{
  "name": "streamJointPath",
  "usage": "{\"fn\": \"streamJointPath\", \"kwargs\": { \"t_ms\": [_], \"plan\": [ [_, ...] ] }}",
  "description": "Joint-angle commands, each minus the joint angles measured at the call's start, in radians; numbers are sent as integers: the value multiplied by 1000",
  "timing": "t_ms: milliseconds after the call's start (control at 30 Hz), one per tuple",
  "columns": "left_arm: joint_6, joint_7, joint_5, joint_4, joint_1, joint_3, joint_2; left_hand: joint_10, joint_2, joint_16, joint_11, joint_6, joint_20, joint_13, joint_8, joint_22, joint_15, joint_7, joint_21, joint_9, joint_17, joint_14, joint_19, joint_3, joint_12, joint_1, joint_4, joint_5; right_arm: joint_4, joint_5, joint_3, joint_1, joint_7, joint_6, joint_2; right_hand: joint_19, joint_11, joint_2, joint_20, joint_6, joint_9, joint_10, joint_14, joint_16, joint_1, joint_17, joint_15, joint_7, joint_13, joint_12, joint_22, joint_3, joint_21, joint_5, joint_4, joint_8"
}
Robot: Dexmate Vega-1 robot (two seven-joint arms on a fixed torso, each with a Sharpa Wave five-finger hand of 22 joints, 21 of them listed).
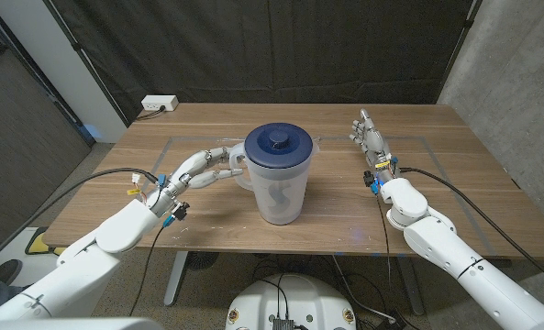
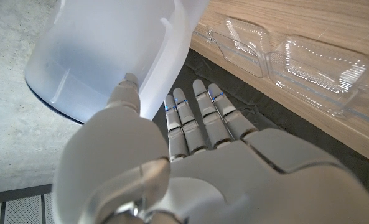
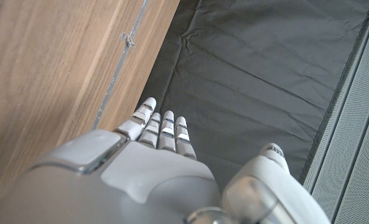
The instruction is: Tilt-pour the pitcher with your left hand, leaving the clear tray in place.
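The translucent pitcher (image 1: pixel 281 188) with its dark blue lid (image 1: pixel 277 141) stands upright at the middle of the table. My left hand (image 1: pixel 203 168) reaches in from its left side, fingers stretched toward the handle (image 1: pixel 239 170). In the left wrist view my left hand (image 2: pixel 190 168) has straight fingers lying beside the pitcher (image 2: pixel 109 50), the thumb tip by its handle, nothing gripped. The clear tray (image 2: pixel 296 62) lies on the table beyond the pitcher; a sliver of the clear tray (image 1: pixel 316 145) peeks out behind the lid. My right hand (image 1: pixel 372 137) stands open at the right, apart from everything.
A white power strip (image 1: pixel 159 104) sits at the table's back left corner. Faint tape lines (image 1: pixel 172 140) mark a rectangle on the wooden table (image 1: pixel 455 183). A black curtain (image 3: pixel 265 74) hangs behind the table.
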Motion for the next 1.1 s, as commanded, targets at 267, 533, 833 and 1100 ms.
{"fn": "streamJointPath", "kwargs": {
  "t_ms": [267,533,833,1100],
  "plan": [
    [7,13,-46,34,-33,34,-10,79,20,32,-18,98,-6,30,39,4,-89,-11,30,3,15,92,58,28,25,42,2,-32,3,1,3,-9,-21,-6,11,10,2,3,-1,4,3,10,8,3,10,3,3,-3,4,8,6,2,0,4,-3,2],
    [1,-8,-74,66,-78,62,-11,54,19,13,-12,87,1,39,33,3,-77,-12,22,2,16,56,30,27,9,39,10,-47,0,-2,6,-14,-32,-5,14,11,4,4,0,5,3,15,12,5,10,3,5,-4,4,9,6,1,0,4,-3,2],
    [9,-41,-73,90,-147,100,5,36,10,-1,-8,70,10,45,25,1,-67,-15,14,2,16,33,5,21,-4,30,17,-55,-3,-2,10,-19,-41,-9,15,12,3,6,2,4,3,17,13,4,10,3,5,-4,4,9,6,0,0,3,-3,2],
    [-10,-58,-75,119,-202,136,-2,58,4,5,-13,91,10,51,32,0,-70,-11,17,1,17,56,10,17,0,24,21,-57,-9,-1,17,-32,-53,-6,17,13,2,7,2,4,3,17,14,4,11,3,4,-5,4,9,6,0,1,3,-3,2]
  ]
}}
